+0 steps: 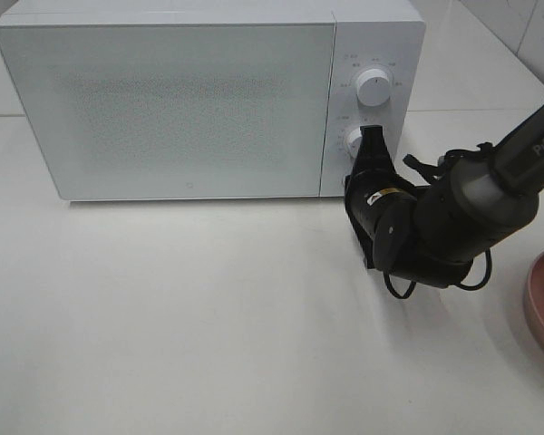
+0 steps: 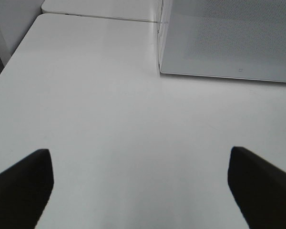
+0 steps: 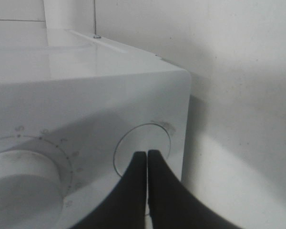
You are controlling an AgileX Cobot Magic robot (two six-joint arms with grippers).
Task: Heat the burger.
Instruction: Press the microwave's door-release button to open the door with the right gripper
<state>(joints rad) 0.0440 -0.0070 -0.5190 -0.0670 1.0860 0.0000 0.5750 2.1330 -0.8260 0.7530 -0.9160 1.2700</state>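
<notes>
Right gripper (image 3: 147, 153), fingers pressed together into one tip, pokes what seems a round button (image 3: 133, 140) beside the microwave (image 1: 163, 91) dial (image 3: 24, 186), probably to open the door; left gripper (image 2: 139, 155) hangs spread.

Glossy white microwave (image 1: 208, 100), smooth white table (image 1: 163, 317), matt black pincer (image 3: 147, 160)

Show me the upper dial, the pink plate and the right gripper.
upper dial (image 1: 374, 88), exterior high view, knob face
pink plate (image 1: 537, 301), exterior high view, its rim
right gripper (image 3: 147, 153), right wrist view, tips of shut jaws
</notes>
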